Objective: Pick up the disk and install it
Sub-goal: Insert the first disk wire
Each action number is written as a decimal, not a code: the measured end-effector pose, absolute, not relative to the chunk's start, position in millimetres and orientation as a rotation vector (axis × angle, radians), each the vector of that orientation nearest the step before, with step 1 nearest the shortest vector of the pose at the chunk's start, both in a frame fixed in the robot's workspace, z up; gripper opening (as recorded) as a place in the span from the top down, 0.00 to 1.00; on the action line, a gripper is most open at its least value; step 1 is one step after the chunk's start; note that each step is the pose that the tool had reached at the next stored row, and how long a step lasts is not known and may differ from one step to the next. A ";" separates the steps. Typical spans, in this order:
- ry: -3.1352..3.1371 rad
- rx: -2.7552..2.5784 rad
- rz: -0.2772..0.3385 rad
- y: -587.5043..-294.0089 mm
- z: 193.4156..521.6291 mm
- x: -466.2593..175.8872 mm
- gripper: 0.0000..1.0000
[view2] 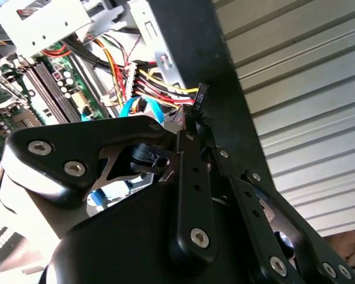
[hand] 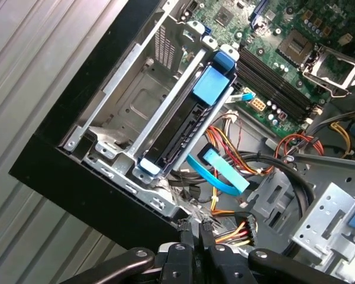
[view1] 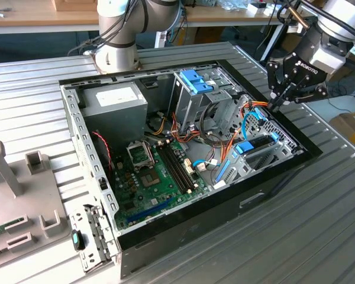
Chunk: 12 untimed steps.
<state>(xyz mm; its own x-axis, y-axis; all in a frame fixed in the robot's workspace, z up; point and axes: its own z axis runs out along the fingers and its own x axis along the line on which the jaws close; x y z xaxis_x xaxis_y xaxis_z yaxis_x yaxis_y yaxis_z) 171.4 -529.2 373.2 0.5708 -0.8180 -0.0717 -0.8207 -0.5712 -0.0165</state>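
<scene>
Light-blue plastic is framing the disk [hand: 183, 133], and we are seeing it standing on edge inside the metal drive cage [hand: 124, 112] at a corner of the open computer case [view1: 225, 204]. In the exterior view it is sitting toward that view's right, between the motherboard [view1: 148, 177] and the case wall. We are judging it as already slotted into its bay, though we cannot tell whether it is fully home or cabled.

The gripper [view1: 276, 105] is hovering at the case rim, apart from the disk. In both wrist views its 2 fingers [view2: 190, 160] are drawn together, and their tips are meeting at a small black connector [view2: 201, 93] at the end of a bundle of yellow, red and black wires [view2: 160, 83]. The connector is being pinched.

We are expecting the disk to handle as a rigid, metal-bodied block, dense for its size and sensitive to knocks. Its flat faces are probably smooth enough to slip under a light pinch. The plastic rails are likely giving a little where the metal is not. We are thinking the safest hold is across the 2 long railed edges. While it is caged, the exposed blue tab and upper edge are the reachable parts. We would keep off the connector end.
</scene>
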 end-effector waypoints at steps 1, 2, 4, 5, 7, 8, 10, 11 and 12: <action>1.431 -2.742 0.087 -529.2 373.3 171.4 0.84; 1.431 -2.742 0.086 -529.2 373.4 171.4 0.84; 1.431 -2.742 0.086 -529.2 373.4 171.3 0.84; 1.431 -2.742 0.086 -529.2 373.4 171.3 0.84; 1.431 -2.742 0.086 -529.2 373.4 171.2 0.84; 1.431 -2.742 0.086 -529.2 373.4 171.2 0.84; 1.430 -2.738 0.089 -529.5 373.5 169.8 0.84; 1.430 -2.738 0.089 -529.6 373.4 169.3 0.84; 1.444 -2.730 0.089 -529.6 373.4 169.1 0.84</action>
<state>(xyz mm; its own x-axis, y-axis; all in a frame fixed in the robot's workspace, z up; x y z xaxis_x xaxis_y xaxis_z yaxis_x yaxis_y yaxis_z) 169.1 -529.6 373.4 0.5617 -0.8239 -0.0749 -0.8269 -0.5620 -0.0190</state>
